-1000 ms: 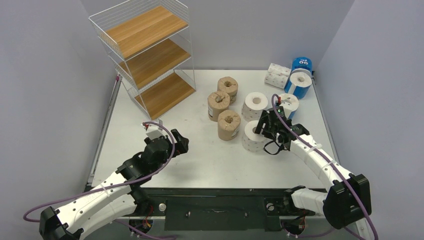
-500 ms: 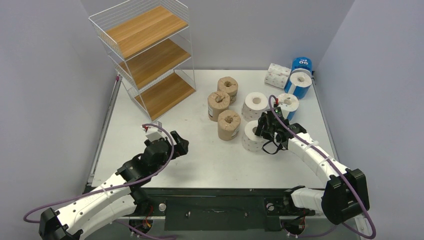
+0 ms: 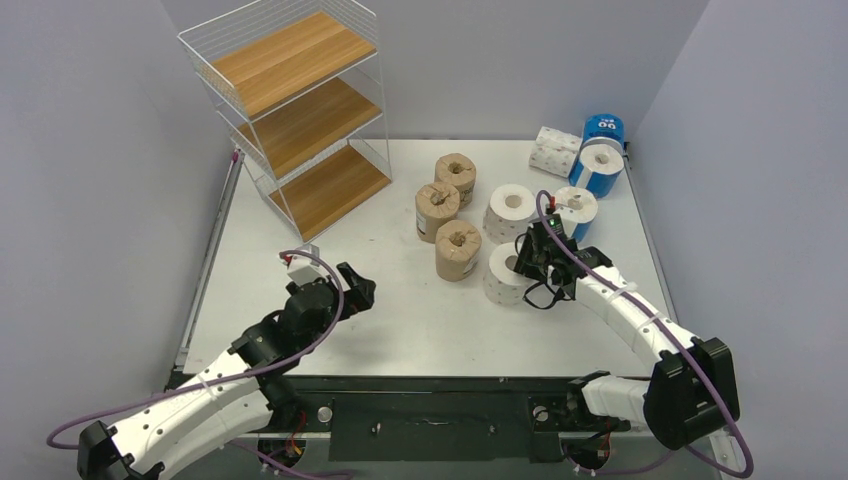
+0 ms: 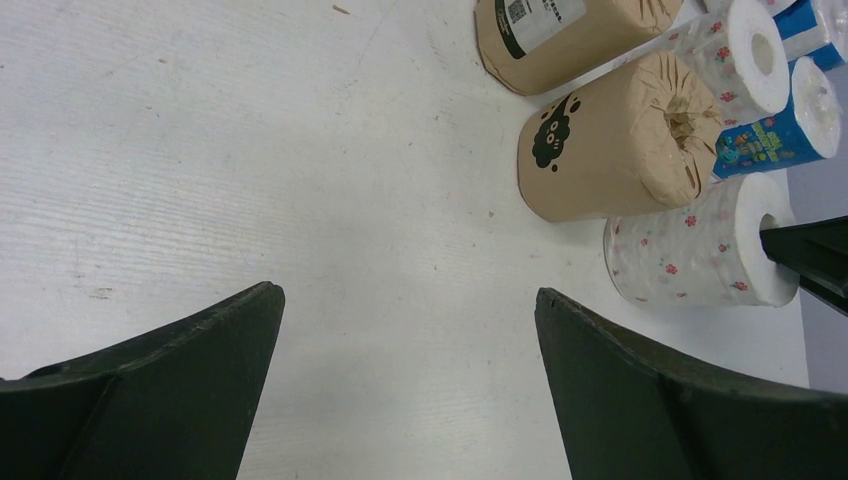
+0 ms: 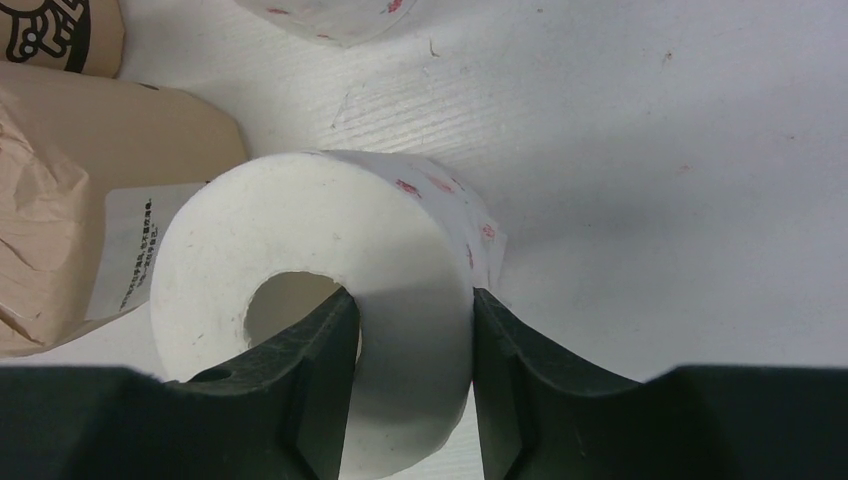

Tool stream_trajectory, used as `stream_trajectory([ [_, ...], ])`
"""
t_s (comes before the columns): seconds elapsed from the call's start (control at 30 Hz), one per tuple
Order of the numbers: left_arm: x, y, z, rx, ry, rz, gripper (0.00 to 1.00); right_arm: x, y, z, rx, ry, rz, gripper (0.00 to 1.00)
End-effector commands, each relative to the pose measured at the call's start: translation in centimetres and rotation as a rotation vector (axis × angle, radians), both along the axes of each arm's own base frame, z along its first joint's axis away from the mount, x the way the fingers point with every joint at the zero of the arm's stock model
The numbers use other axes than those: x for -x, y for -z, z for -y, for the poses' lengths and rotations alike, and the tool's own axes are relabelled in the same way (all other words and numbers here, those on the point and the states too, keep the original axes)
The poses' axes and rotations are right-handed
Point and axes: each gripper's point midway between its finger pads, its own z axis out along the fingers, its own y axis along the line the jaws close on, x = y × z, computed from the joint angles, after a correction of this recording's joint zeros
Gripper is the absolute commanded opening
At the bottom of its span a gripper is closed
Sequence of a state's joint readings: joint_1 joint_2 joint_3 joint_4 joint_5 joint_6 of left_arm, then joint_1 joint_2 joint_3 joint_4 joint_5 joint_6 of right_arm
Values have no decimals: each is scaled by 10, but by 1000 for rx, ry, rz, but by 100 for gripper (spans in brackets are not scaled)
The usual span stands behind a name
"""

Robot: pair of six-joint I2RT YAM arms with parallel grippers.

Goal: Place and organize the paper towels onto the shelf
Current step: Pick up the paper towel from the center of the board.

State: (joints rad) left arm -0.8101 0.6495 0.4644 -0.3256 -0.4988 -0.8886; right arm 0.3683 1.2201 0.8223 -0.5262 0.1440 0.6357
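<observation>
One wide table (image 3: 400,320) carries everything. At its far left stands the shelf (image 3: 285,55), its three wooden boards all bare, so no roll is stowed yet. The paper towels (image 3: 512,208) cluster at the centre and far right: brown-wrapped rolls (image 3: 437,205), flowered white ones, and blue-wrapped ones (image 3: 603,165) farthest right. The left gripper (image 4: 405,295) hovers over bare table at the near left, jaws spread wide and holding nothing. The right gripper (image 5: 410,330) pinches the nearest white roll (image 5: 330,230) by its wall, one finger down the core hole and one outside, likely because the whole roll is too fat to span. A brown roll (image 5: 60,200) sits just beside it on the left, crowding any lift toward the shelf.
</observation>
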Motion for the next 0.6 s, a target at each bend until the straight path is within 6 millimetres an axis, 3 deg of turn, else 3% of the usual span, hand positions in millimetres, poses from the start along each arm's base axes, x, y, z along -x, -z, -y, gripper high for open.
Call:
stream_trajectory([
  [0.0,-4,-13,-6,17,-40,37,97,0,-28,0,2,-6,61,37],
  [0.3,-7,-39,-25,-16,-101,107,97,9,-121,-16,43,-55,242,36],
  [0.4,-8,-52,-35,-24,-140,131,96,14,-155,-40,34,-122,300,36],
  [0.57,-5,-78,-65,-24,-256,177,96,17,-190,-93,20,-248,353,36],
])
